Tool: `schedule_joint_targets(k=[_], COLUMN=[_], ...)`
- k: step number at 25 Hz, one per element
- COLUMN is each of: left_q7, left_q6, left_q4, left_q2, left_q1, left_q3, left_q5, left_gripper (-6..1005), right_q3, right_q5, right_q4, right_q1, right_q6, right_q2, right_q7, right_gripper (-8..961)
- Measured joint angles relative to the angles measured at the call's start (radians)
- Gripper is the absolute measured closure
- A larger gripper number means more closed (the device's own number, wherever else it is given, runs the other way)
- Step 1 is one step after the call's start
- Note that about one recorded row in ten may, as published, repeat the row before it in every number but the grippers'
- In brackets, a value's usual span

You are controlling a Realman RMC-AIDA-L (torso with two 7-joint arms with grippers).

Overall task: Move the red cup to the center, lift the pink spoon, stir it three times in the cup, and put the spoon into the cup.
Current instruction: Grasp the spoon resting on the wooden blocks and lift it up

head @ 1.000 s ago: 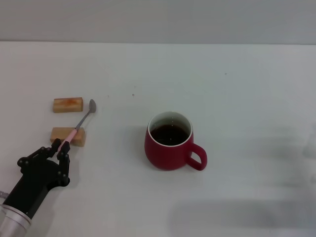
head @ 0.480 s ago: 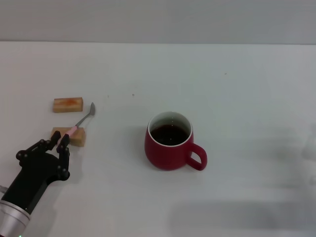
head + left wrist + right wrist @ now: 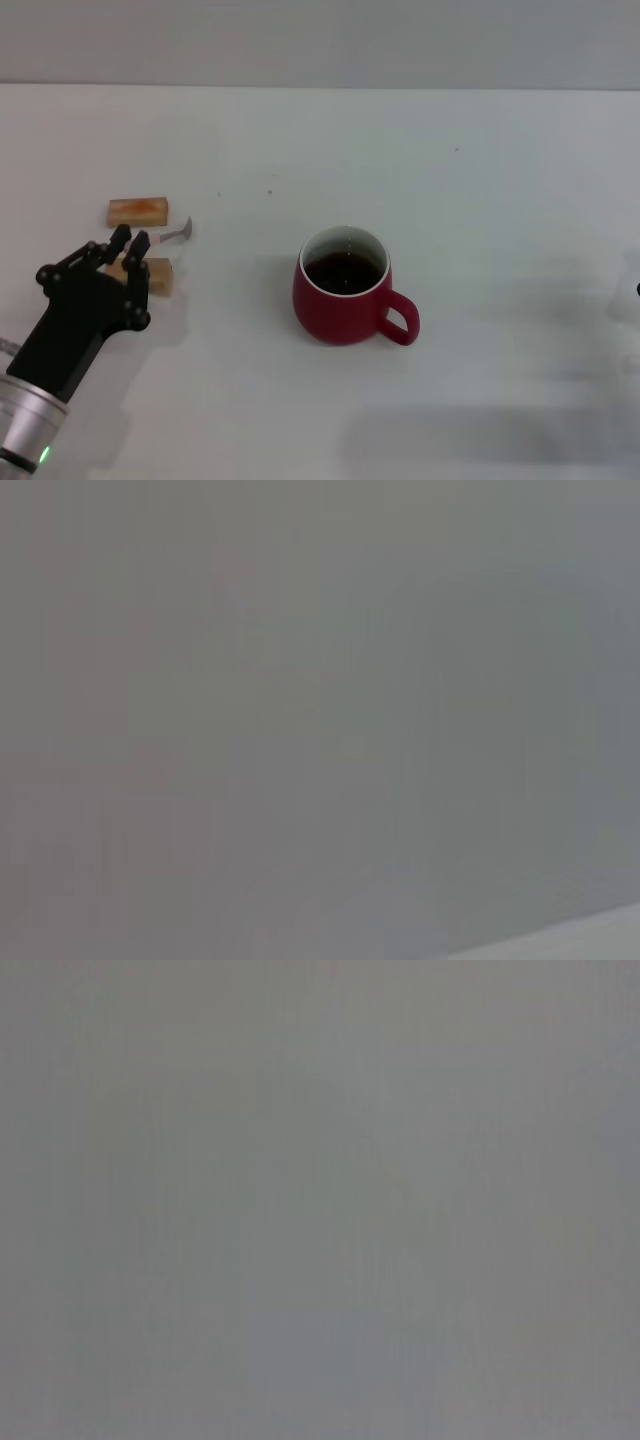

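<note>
The red cup (image 3: 343, 296) stands on the white table (image 3: 480, 180) near the middle, handle towards the front right, dark liquid inside. My left gripper (image 3: 132, 242) is at the left, shut on the pink handle of the pink spoon (image 3: 172, 236). The spoon is raised off the table and points right, with its grey bowl just to the right of the two wooden blocks. The cup is well to the right of the gripper. My right gripper does not show; only a dark speck sits at the right edge. Both wrist views show plain grey.
Two tan wooden blocks lie at the left: the far block (image 3: 138, 211) is in full view, and the near block (image 3: 157, 277) is partly hidden behind my left gripper. The table's far edge (image 3: 320, 87) meets a grey wall.
My left gripper has moved up and away with the spoon, lifting it off the near block. The spoon has swung from a diagonal to nearly level. The cup has not moved.
</note>
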Motion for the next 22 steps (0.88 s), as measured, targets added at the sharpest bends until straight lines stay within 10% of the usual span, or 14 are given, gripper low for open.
schedule_joint_targets(k=[22], left_q7=[0.0], left_q6=[0.11], left_q4=[0.02], left_q2=[0.004], left_q1=[-0.081], left_q3=[-0.013], left_q5=[0.008], left_gripper=[864], right_q3=[0.005], right_q5=[0.003], right_q4=[-0.005], right_q1=[0.01], right_q6=[-0.002], right_q2=[0.0], right_q7=[0.0], right_gripper=[953])
